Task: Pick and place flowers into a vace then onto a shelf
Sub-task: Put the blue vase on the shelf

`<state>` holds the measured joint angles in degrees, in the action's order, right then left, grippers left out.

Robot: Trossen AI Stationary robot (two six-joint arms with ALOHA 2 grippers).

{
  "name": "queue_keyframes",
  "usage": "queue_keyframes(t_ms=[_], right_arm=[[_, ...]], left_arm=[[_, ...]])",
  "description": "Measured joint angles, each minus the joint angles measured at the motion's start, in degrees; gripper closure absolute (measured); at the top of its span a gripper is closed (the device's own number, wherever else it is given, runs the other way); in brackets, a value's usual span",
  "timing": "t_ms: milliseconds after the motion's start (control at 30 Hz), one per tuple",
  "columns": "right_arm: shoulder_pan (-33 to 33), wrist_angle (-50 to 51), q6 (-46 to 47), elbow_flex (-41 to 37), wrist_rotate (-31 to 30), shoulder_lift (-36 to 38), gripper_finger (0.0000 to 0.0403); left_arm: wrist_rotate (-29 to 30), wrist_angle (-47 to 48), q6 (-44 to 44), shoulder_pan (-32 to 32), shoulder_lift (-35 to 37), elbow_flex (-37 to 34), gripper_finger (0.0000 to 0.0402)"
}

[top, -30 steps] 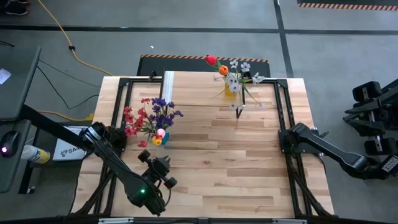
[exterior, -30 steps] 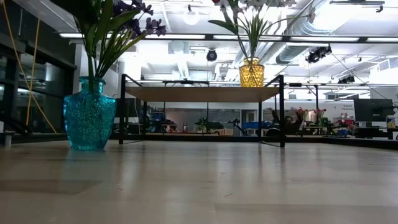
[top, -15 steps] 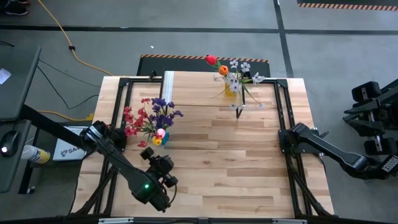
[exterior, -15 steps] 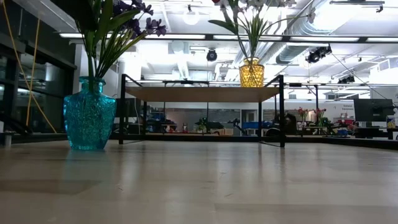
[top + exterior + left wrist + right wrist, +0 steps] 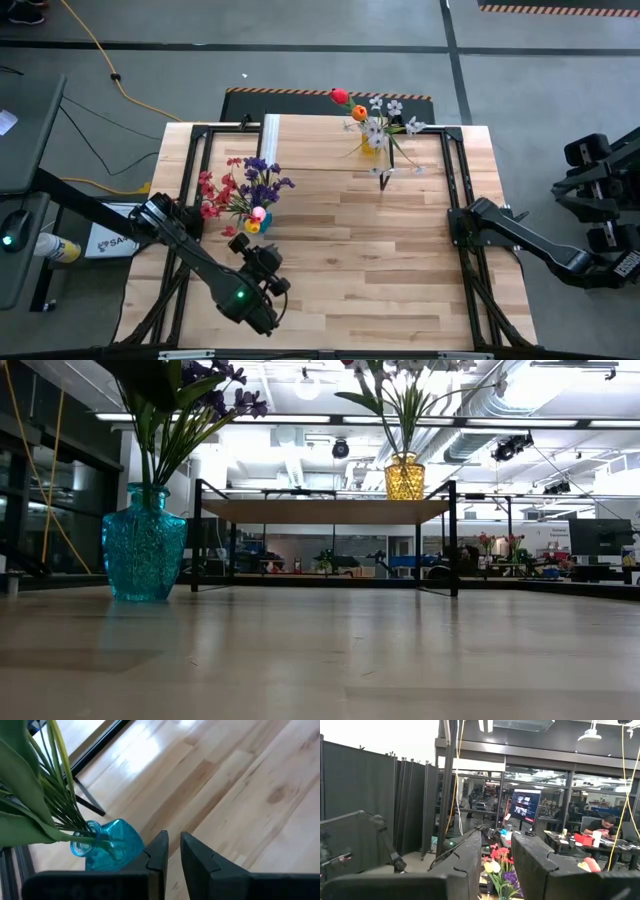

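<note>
A blue glass vase (image 5: 256,224) (image 5: 143,542) stands on its base on the plank table's left part, with purple, red and pink flowers (image 5: 240,190) standing in it by their stems (image 5: 60,805). A yellow vase (image 5: 373,143) (image 5: 404,477) with white, orange and red flowers (image 5: 375,118) stands on the shelf (image 5: 320,145) (image 5: 320,510) at the far edge. My left gripper (image 5: 262,262) (image 5: 172,847) hovers just near of the blue vase (image 5: 112,845), with a narrow gap between its fingers and nothing in it. My right gripper (image 5: 562,191) (image 5: 496,855) is raised at the right, open and empty.
Black frame bars (image 5: 185,180) run along the table's left and right sides (image 5: 455,180). Bare planks (image 5: 360,250) lie between the two arms. A yellow cable (image 5: 100,50) crosses the floor beyond the table's far left.
My left gripper has moved a little toward the table's right edge and rolled slightly, keeping the same narrow gap. The vases and flowers have stayed where they were.
</note>
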<state>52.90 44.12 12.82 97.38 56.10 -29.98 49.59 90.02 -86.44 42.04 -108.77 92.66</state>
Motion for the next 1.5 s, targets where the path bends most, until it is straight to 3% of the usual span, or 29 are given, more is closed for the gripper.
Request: queue_keyframes(t_ms=[433,933,1133,1500], right_arm=[[0.0,0.0,-0.9,0.0,0.9,0.0,0.0304],[0.0,-0.2,-0.9,0.0,0.6,0.0,0.0304],[0.0,-0.2,-1.4,0.0,-0.2,0.0,0.0304],[0.0,-0.2,-1.4,0.0,-0.2,0.0,0.0304]], left_arm=[[0.9,-0.5,-4.1,0.0,0.0,0.0,0.0316],[-8.4,-18.5,-3.9,-0.6,-0.1,0.1,0.0316],[-10.2,-18.3,-4.3,1.8,-0.1,3.8,0.0316],[-6.6,-15.6,-4.3,8.0,-0.1,8.7,0.0316]])
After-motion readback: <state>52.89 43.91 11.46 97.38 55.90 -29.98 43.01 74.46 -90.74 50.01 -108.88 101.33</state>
